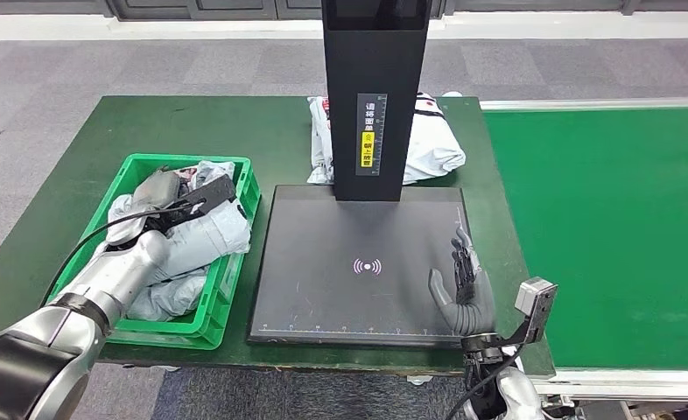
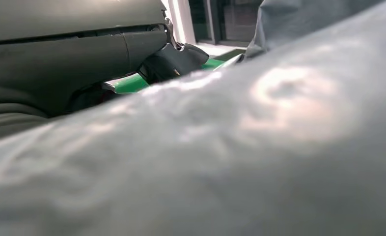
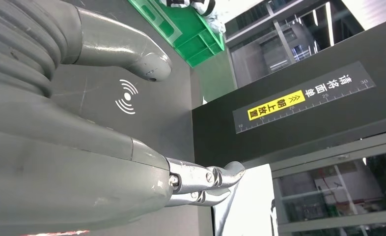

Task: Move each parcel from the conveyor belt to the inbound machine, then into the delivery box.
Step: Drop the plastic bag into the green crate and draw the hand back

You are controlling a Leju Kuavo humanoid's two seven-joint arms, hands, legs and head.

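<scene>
Grey soft plastic parcel (image 1: 202,234), left-centre in green plastic crate (image 1: 238,262), under open left hand (image 1: 167,194); likely light, floppy, slippery, best gripped at a fold. Right hand (image 1: 463,284) spread empty over black scanner plate (image 1: 340,280)

A dark green table (image 1: 78,166) stood on grey carpet tiles (image 1: 52,70), with a white floor strip (image 1: 148,26) at 12 o'clock beyond it and dark cabinet fronts (image 1: 192,7) behind.
</scene>
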